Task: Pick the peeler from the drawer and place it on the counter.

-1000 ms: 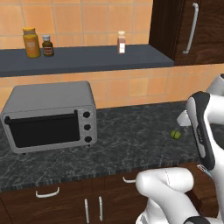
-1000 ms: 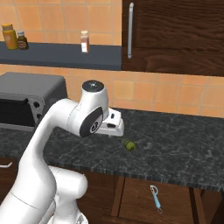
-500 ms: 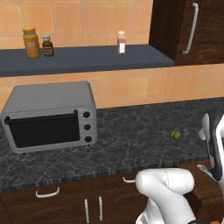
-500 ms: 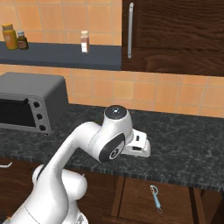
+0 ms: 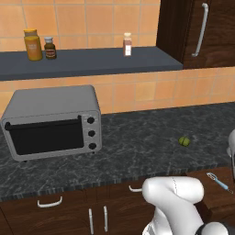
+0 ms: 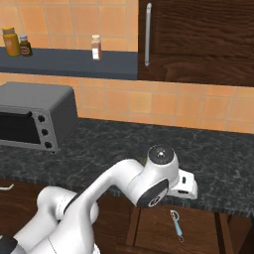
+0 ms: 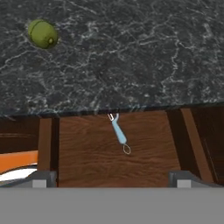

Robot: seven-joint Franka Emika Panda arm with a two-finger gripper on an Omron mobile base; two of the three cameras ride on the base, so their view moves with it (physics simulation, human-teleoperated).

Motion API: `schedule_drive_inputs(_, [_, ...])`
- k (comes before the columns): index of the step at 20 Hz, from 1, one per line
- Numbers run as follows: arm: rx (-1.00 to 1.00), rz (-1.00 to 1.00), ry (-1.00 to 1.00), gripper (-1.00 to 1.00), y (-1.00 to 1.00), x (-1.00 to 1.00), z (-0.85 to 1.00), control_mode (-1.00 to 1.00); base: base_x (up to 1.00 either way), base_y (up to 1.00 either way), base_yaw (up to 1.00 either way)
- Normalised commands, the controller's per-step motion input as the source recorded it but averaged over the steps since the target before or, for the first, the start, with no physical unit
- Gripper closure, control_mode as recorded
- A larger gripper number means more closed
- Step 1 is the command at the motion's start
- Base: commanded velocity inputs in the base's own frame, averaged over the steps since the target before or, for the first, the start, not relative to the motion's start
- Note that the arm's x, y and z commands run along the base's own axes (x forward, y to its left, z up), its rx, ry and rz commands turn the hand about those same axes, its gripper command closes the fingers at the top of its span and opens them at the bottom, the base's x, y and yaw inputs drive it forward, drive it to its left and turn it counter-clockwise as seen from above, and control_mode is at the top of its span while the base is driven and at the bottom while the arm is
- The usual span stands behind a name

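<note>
Lying on the wooden floor of the open drawer (image 7: 113, 157), the peeler (image 7: 118, 134) rests with its silver head tucked just under the counter's front edge and its light blue handle pointing out toward the near side. The robot's gripper (image 7: 112, 179) hangs above the drawer, its two finger tips (image 7: 43, 178) spread wide apart, the peeler between them but farther off and untouched. On the dark marbled counter (image 5: 137, 147), a small round green object (image 5: 184, 141) sits a short way behind the drawer, about midway to the wall. A grey toaster oven (image 5: 51, 122) stands at the counter's left end. Above it, a blue-grey shelf (image 5: 87, 62) carries two jars and a small bottle.
</note>
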Motion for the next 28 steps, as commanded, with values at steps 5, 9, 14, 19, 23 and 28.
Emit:
schedule_drive_inputs(5, [0.0,0.0,0.0,-1.0,-0.6,-0.01,-0.18,-1.0,0.0,0.0,0.0])
schedule_drive_inputs(9, [0.01,0.0,0.01,-1.0,-0.38,-0.2,-0.37,-1.0,0.0,0.0,0.0])
schedule_drive_inputs(14, [0.01,0.0,0.05,-1.0,-0.1,-0.02,-0.44,-1.0,0.0,0.0,0.0])
schedule_drive_inputs(19, [0.0,0.04,0.04,-1.0,0.0,0.0,-0.46,-1.0,0.0,0.0,0.0])
schedule_drive_inputs(23, [0.01,0.06,0.04,-1.0,0.0,0.0,-0.47,-1.0,0.0,0.0,0.0])
schedule_drive_inputs(28, [0.02,0.07,0.01,-1.0,0.01,0.0,-0.37,-1.0,0.0,0.0,0.0])
